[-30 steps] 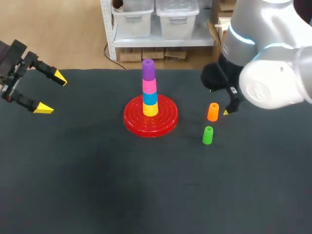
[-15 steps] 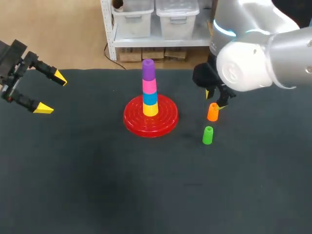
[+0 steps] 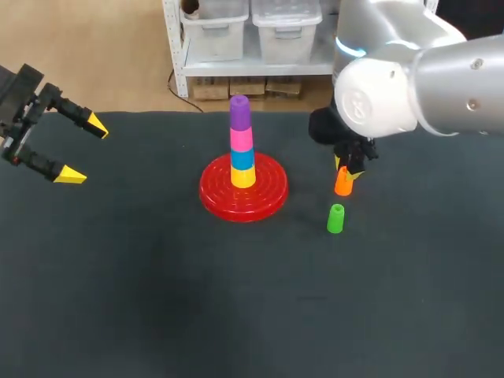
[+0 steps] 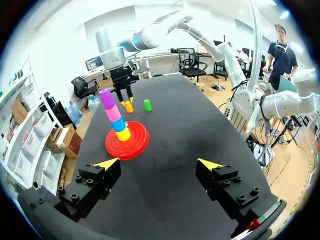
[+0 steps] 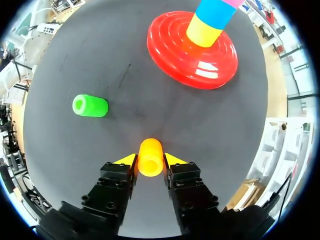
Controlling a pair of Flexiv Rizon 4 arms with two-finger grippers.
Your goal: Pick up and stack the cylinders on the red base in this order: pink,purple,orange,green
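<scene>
While left tool [image 3: 85, 150] gapes wide — right tool [image 5: 150, 160] clamps orange cylinder [image 5: 150, 152], standing near green cylinder [image 5: 90, 106].

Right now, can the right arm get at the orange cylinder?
Probably yes. The right gripper sits around the orange cylinder, nothing between them; the green cylinder stands apart to one side and the red base is well ahead, so neither crowds it.
</scene>
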